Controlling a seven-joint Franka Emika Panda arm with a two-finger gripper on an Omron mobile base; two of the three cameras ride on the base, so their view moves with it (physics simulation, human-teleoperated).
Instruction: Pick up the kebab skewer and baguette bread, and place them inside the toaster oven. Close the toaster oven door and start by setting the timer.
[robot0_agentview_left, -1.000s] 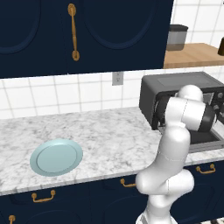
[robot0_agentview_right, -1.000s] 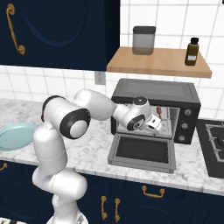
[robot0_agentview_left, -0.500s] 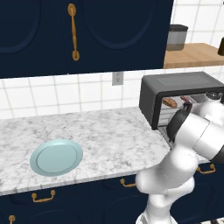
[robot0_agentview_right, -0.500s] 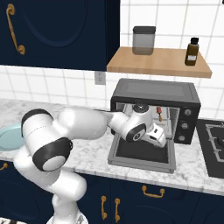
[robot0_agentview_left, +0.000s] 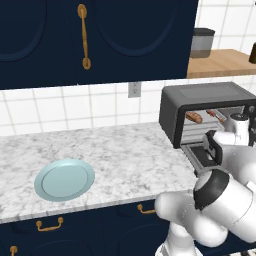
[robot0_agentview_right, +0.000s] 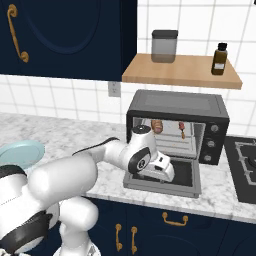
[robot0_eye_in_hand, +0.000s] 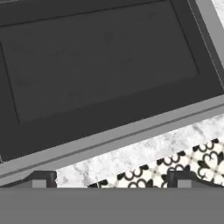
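Though parked right over the toaster oven door (robot0_eye_in_hand: 100, 57), pinching nothing: pincer (robot0_eye_in_hand: 111, 180) spread wide, both dark tips apart at the bottom of the hand view, gap bare. Aimed down at the door's dark glass pane. Door (robot0_agentview_right: 186, 176) dropped flat, hinged at the bottom, lying out over the front of the tabletop (robot0_agentview_right: 75, 142). Grey outer edge of the door just ahead of the tips in the hand view, then a strip of marble tabletop (robot0_eye_in_hand: 144, 154), then patterned floor tile (robot0_eye_in_hand: 192, 161) nearest the tips. Contact between tips and door: cannot tell.

Toaster oven (robot0_agentview_right: 175, 102) just beyond the pincer, cavity open. Baguette bread (robot0_agentview_right: 157, 125) inside on the rack, beyond and above the pincer, toward the cavity's left. Kebab skewer (robot0_agentview_right: 181, 129) also inside on the rack, beyond and above the pincer, right of the baguette bread and apart from it. Same pair seen from the left base view: baguette bread (robot0_agentview_left: 194, 118) and kebab skewer (robot0_agentview_left: 215, 115) side by side in the toaster oven (robot0_agentview_left: 210, 96). Knobs (robot0_agentview_right: 214, 136) on the oven front, to the pincer's right and higher.

Light blue plate (robot0_agentview_left: 64, 179) well apart to the pincer's left, flat on the tabletop, nothing on it. Stove (robot0_agentview_right: 244, 167) to the pincer's right, past the oven. Wooden shelf (robot0_agentview_right: 180, 71) high above the pincer, carrying a grey jar (robot0_agentview_right: 164, 46) and a brown bottle (robot0_agentview_right: 218, 58). Wall socket (robot0_agentview_right: 114, 89) up and left of the oven. Dark blue cabinets (robot0_agentview_left: 100, 40) with brass handles overhead on the left.
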